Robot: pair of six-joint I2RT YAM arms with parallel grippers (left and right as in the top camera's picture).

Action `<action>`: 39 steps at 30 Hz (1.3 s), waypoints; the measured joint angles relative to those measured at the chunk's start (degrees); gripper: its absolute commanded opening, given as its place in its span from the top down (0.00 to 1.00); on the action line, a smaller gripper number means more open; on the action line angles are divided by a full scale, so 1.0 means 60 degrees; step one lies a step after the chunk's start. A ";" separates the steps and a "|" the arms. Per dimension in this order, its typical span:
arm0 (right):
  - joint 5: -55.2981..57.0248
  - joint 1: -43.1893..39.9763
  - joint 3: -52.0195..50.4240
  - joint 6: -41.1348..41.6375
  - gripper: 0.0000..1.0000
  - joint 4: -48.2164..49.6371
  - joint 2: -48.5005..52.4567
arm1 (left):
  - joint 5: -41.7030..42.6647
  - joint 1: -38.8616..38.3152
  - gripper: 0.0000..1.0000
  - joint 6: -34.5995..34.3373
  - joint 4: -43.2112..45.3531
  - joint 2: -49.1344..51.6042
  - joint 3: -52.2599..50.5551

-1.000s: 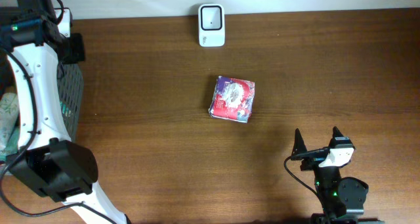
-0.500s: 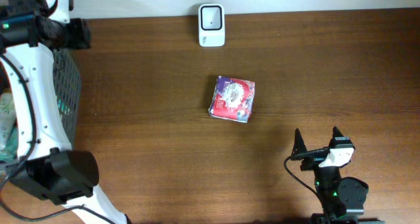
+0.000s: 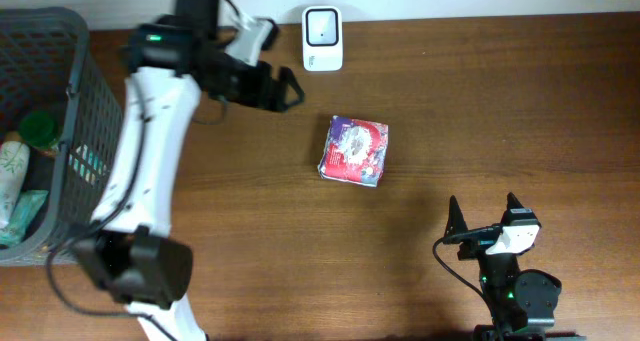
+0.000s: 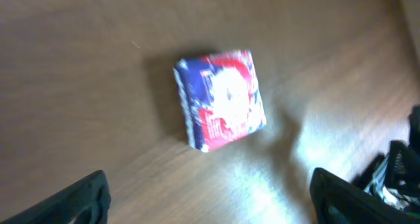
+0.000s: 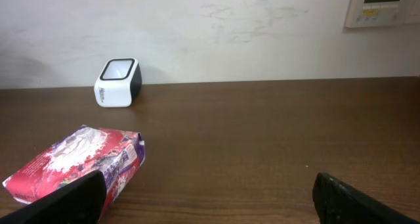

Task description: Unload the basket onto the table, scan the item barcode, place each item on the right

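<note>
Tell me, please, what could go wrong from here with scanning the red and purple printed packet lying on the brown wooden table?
1. No barcode shows on top of the red and purple printed packet, so it may need turning toward the small white scanner.
2. It lies flat, so the open left gripper might push it rather than grip it.

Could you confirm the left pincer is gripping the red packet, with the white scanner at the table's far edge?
Not gripping: the overhead view shows the left pincer open and apart from the packet; the scanner is at the far edge.
</note>
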 measured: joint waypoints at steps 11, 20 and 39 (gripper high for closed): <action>0.0000 0.0000 0.0000 -0.0007 0.01 0.0000 0.0000 | -0.0069 -0.1956 0.07 -0.0692 0.0896 0.2943 -0.0765; 0.0000 0.0000 0.0000 0.0000 0.01 0.0000 0.0000 | 0.0109 -0.2095 0.76 -0.0874 0.0903 0.4040 -0.0787; 0.0000 0.0000 0.0000 0.0004 0.01 0.0000 0.0000 | 0.0222 -0.0994 0.69 -0.4721 0.0820 0.4251 -0.0168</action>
